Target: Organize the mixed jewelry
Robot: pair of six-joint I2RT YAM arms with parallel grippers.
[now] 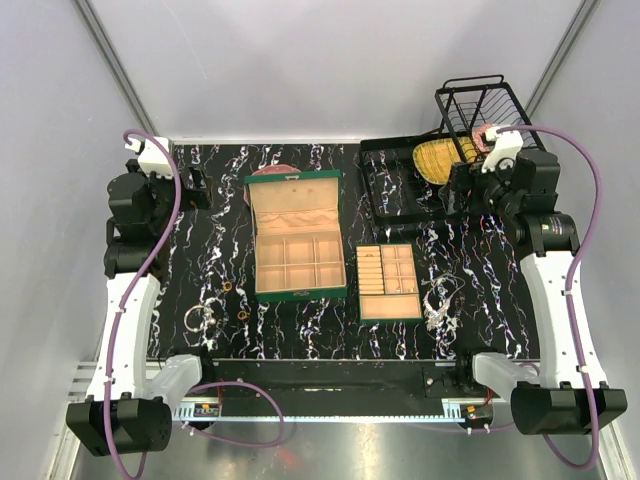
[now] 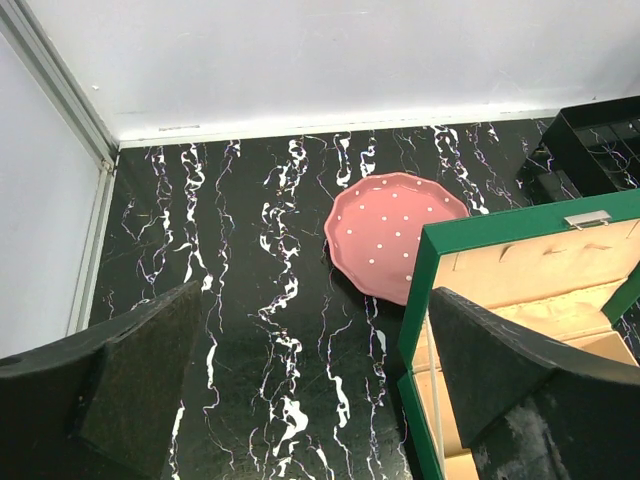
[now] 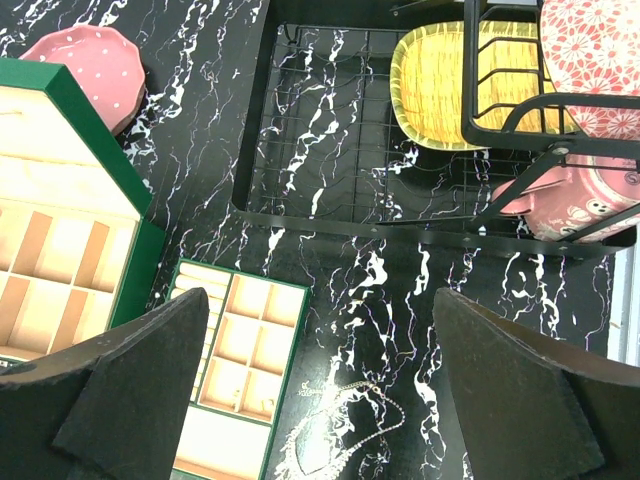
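Silvery chain necklaces (image 1: 438,302) lie tangled on the black marbled table right of the small tan divided tray (image 1: 388,282); they also show in the right wrist view (image 3: 345,435). Two small gold rings (image 1: 227,286) (image 1: 243,315) and a thin silver bangle hoop (image 1: 200,319) lie left of the open green box (image 1: 298,247). My left gripper (image 2: 310,400) is open and empty, high at the back left. My right gripper (image 3: 320,400) is open and empty, high at the back right.
A pink dotted plate (image 2: 395,232) lies behind the green box. A black wire dish rack (image 1: 440,165) at the back right holds a yellow plate (image 3: 440,85) and pink dishes (image 3: 590,50). White walls enclose the table.
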